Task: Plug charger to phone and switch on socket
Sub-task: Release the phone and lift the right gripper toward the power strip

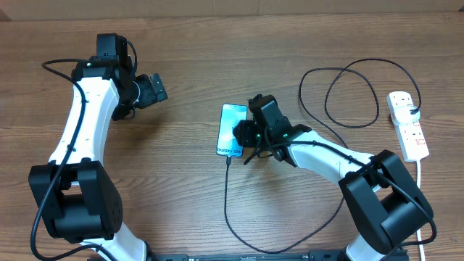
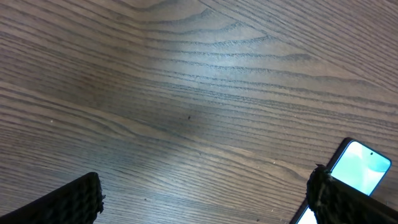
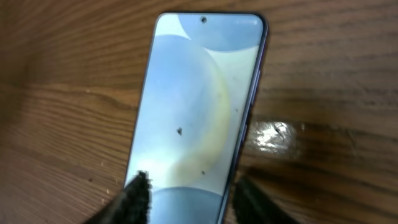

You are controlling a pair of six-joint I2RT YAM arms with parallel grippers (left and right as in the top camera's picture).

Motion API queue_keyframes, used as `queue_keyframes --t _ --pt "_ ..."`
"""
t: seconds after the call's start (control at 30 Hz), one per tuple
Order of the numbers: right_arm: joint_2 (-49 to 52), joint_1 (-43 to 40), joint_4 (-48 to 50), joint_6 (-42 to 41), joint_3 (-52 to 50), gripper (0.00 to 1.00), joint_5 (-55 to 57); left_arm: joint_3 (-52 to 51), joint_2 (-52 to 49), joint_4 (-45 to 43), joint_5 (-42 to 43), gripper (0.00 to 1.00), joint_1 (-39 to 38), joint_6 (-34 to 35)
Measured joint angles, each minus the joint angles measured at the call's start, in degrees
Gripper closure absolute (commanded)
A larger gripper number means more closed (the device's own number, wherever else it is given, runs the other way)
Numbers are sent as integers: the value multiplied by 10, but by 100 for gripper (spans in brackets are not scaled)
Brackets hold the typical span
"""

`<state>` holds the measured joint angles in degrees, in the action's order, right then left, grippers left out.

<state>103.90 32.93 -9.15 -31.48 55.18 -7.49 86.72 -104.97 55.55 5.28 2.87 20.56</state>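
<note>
1. The right end effector [image 1: 245,138] sits at the centre of the overhead view, over the lower right part of the phone [image 1: 232,130]. In the right wrist view its two dark fingers [image 3: 134,199] stand apart at the bottom of the frame. One overlaps the phone's left edge and the other is just beside its right edge. They do not clamp the phone.
2. The phone lies flat on the wooden table [image 1: 188,196] with its screen lit pale blue. Small dark text shows at its lower end.
3. The charger [image 1: 226,196] is a thin black cable that meets the phone's lower edge. It drops towards the bottom of the frame and sweeps right under the right arm. It forms loops at the upper right and ends at the socket [image 1: 407,125]. Whether the plug tip is seated in the phone is too small to tell.
4. The socket is a white strip near the right edge of the frame, well apart from the phone. A white cord [image 1: 421,174] runs down from it.
5. The left end effector [image 1: 154,88] is at the upper left, well apart from the phone. Its fingers [image 2: 68,202] are spread wide, released, with only bare table between them.
</note>
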Motion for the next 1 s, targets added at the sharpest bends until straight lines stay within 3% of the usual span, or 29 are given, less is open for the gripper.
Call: queue_keyframes --t 0.17,0.67,1.0 --pt "-7 -22 -36 0 0 96 -12 0 0 0 0 0 0 0" --pt "-197 -111 -165 22 3 96 -43 0 0 0 0 0 0 0" --pt "-221 -177 -379 74 108 96 -88 0 0 0 0 0 0 0"
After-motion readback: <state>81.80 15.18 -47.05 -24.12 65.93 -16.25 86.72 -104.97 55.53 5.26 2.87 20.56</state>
